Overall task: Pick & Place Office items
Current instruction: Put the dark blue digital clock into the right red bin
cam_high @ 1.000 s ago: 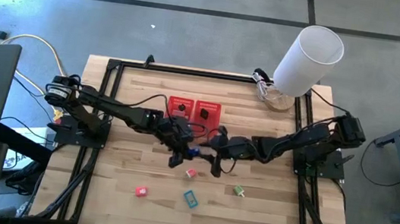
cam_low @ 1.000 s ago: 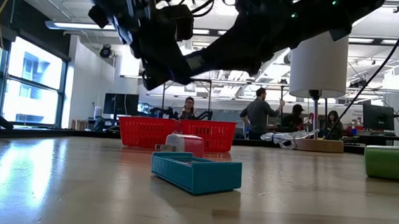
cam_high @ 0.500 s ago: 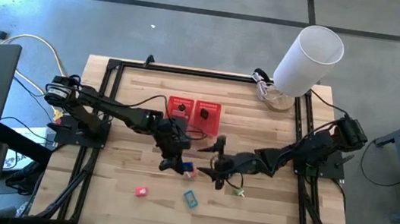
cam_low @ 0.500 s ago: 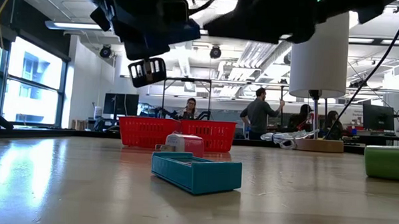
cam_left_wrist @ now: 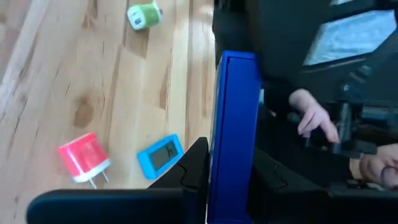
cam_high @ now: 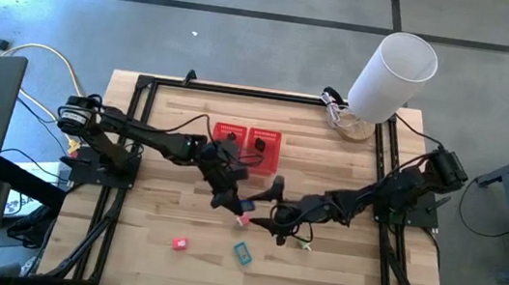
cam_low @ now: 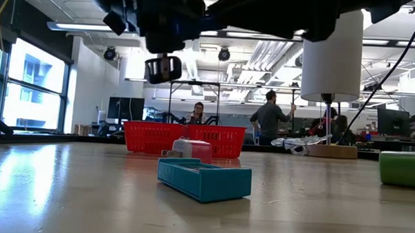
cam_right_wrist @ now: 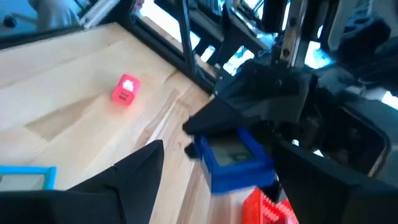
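Observation:
My left gripper is shut on a dark blue item above the table's middle; the item also shows in the left wrist view and the right wrist view. My right gripper is open, and its fingers stand on either side of the blue item, apart from it. A pale pink item lies just below them. The red-pink item, teal item and green item lie nearer the near edge. A black item lies in the red basket. My left gripper pinches the dark blue item between its two fingers, which lie on its two opposite broad sides. The item stands on edge in the hold. It is lifted clear of the table, well above the pale pink item in the low view.
A big white cylinder stands at the far right corner on a round base. A black frame runs around the table. Bare wood lies at the near left. People stand in the room beyond the table.
My left gripper has risen with the dark blue item and moved a little toward the near edge. My right gripper has gone toward the near edge, up above the pale pink item, and now faces the blue item.

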